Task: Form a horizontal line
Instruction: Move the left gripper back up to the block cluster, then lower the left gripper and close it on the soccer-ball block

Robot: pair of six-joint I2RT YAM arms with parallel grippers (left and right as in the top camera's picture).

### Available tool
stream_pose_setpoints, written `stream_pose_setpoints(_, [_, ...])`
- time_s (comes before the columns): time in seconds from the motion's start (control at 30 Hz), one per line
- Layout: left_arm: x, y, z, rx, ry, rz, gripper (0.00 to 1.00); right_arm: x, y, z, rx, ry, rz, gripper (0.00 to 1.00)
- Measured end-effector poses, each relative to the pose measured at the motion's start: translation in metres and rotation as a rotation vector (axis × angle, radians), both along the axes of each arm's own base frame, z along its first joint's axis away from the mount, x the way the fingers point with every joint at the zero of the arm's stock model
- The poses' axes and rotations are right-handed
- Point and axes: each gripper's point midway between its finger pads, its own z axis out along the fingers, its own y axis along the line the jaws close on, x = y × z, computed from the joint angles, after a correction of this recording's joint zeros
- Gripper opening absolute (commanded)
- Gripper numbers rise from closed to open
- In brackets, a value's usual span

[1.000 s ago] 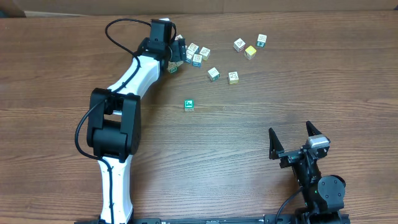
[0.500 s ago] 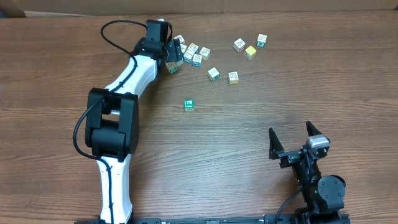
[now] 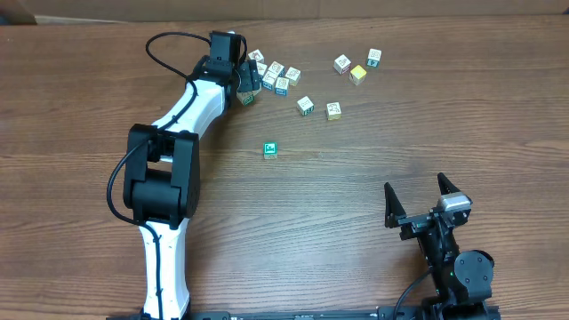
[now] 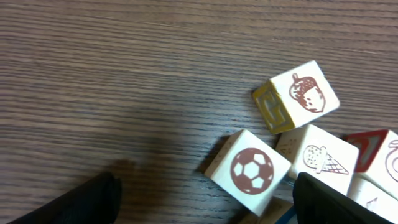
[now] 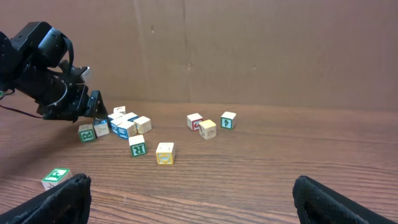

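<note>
Nearest the base is the right tool (image 3: 415,184), well off to the right and on the near side of the green-faced wooden cube (image 3: 270,149). Its fingers are spread wide with nothing between them, above the brown wood-grain table (image 3: 356,231). The green-faced wooden cube lies on its own mid-table, well apart from every other block.

Just beyond it to the right are two loners: a white wooden cube with a green letter (image 3: 305,105) and a yellowish wooden cube (image 3: 333,110). They're near each other but not touching.

Further past the green-faced wooden cube, more or less straight behind it, is a tight bunch of white picture cubes (image 3: 278,77), several of them touching. The left tool (image 3: 250,84) is at the left edge of that bunch, released. In the wrist view its dark fingers (image 4: 93,200) stand wide apart with the soccer-ball cube (image 4: 250,169) on the table between them, closer to the right-hand finger — can't tell if it touches. Behind that are a cube with a brown berry-like picture and a yellow letter side (image 4: 297,96) and an ice-cream-cone cube (image 4: 317,157), the second right up against the soccer-ball cube.

Farthest from the green-faced wooden cube, up to its right, are three more: a white cube with red print (image 3: 342,64), a plain yellow cube (image 3: 357,74) and a white cube with green print (image 3: 374,57). The blocks are scattered — not in a line.
</note>
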Motion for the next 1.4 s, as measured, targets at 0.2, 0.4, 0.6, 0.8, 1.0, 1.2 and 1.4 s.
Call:
stream_pose_setpoints(0.2, [-0.001,0.011,-0.002,0.025,0.009,0.028,0.82,0.0,0.0,0.0,0.0,0.0,0.0,1.0])
stream_pose_setpoints(0.4, [-0.002,0.023,-0.003,0.026,0.019,0.056,0.82,0.0,0.0,0.0,0.0,0.0,0.0,1.0])
stream_pose_setpoints(0.6, [0.001,0.029,-0.002,0.024,0.009,0.068,0.79,0.0,0.0,0.0,0.0,0.0,0.0,1.0])
stream_pose_setpoints(0.8, [0.008,0.021,0.003,0.031,-0.022,-0.019,0.78,0.0,0.0,0.0,0.0,0.0,0.0,1.0])
stream_pose_setpoints(1.0, [0.008,0.016,0.003,0.062,-0.021,-0.097,0.75,0.0,0.0,0.0,0.001,0.0,0.0,1.0])
stream_pose_setpoints(1.2, [0.009,0.014,0.004,0.073,-0.027,-0.121,0.75,0.0,0.0,0.0,0.0,0.0,0.0,1.0])
stream_pose_setpoints(1.4, [0.013,0.014,0.001,0.077,-0.046,-0.128,0.77,0.0,0.0,0.0,0.0,0.0,0.0,1.0])
